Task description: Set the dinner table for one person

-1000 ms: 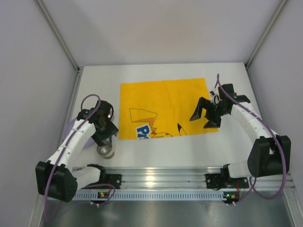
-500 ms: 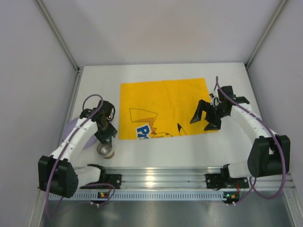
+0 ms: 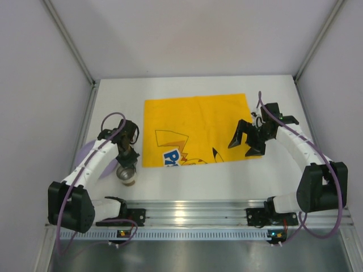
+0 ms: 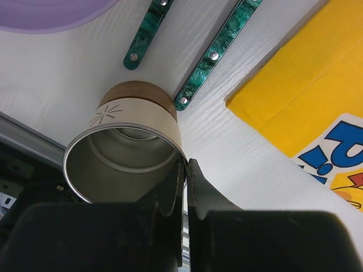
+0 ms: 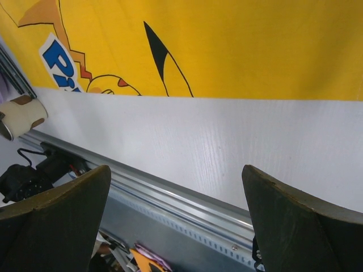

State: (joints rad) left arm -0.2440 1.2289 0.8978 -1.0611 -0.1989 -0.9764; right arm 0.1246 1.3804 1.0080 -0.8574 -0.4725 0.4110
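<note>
The dinner table [image 3: 187, 181] is a plain white top seen from above, with a yellow cartoon-printed mat [image 3: 195, 122] lying flat at its middle. At the near left, on bare white surface, stands a cup [image 4: 133, 122]: cream wall, brown base, shiny metal rim, mouth up. It sits between the mat's near-left corner and the metal rail [image 3: 193, 212] along the near edge.

The left gripper [image 4: 185, 167] reaches down onto the cup's right side. Its fingers [image 4: 199, 184] are clenched tight, one inside the mouth and one outside. The thin wall seems to be pinched between them, though the wrist view is too close to be sure.

From the fingers, the mat lies to the right and a little farther away, so the cup would need to travel that way. The left arm is by far the nearer one. The right gripper [image 3: 243, 145] hovers over the mat's near-right corner, jaws spread wide and holding nothing, well apart from the cup.

Just beyond the cup lie two green marbled cutlery handles, the left handle [image 4: 144, 34] and the right handle [image 4: 218, 51]. They are roughly parallel, with their long axes slanting away from the cup. The right handle's end is just beside the cup's base and could be nudged. A purple plate [image 4: 51, 14] lies past them to the left, at the table's edge.
</note>
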